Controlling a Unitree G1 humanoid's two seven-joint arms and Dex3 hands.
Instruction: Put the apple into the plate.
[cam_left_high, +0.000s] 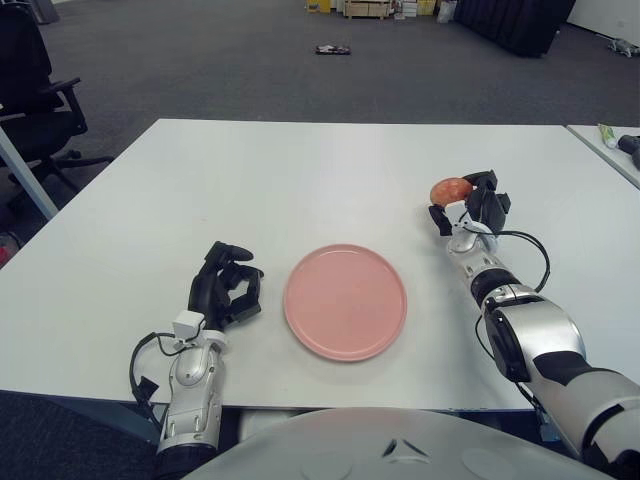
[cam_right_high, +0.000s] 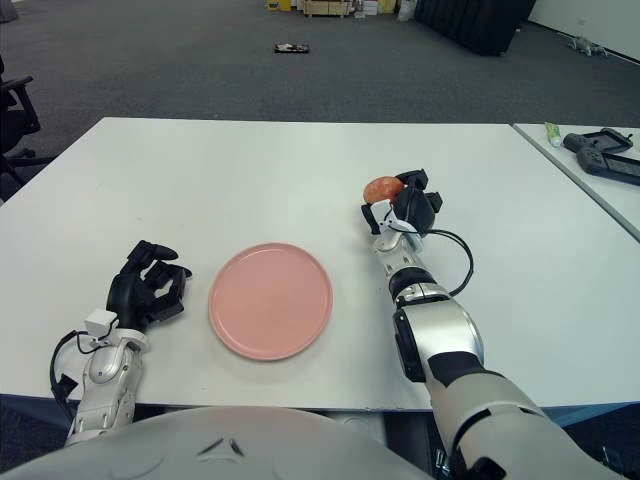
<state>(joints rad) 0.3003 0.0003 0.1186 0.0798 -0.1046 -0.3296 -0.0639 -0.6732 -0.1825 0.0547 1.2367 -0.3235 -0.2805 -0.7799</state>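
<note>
A pink plate (cam_left_high: 345, 301) lies on the white table (cam_left_high: 300, 180) near the front middle. A reddish apple (cam_left_high: 450, 189) sits to the right of the plate and a little farther back. My right hand (cam_left_high: 468, 203) is at the apple, its black fingers curled around its right side and underside. The apple also shows in the right eye view (cam_right_high: 382, 187). I cannot tell whether it is lifted off the table. My left hand (cam_left_high: 226, 283) shows to the left of the plate, fingers curled and holding nothing.
A second table (cam_right_high: 590, 160) stands at the right with a dark device (cam_right_high: 605, 152) and a small tube (cam_right_high: 553, 131) on it. A black office chair (cam_left_high: 35, 90) stands at the far left. Grey carpet lies beyond the table.
</note>
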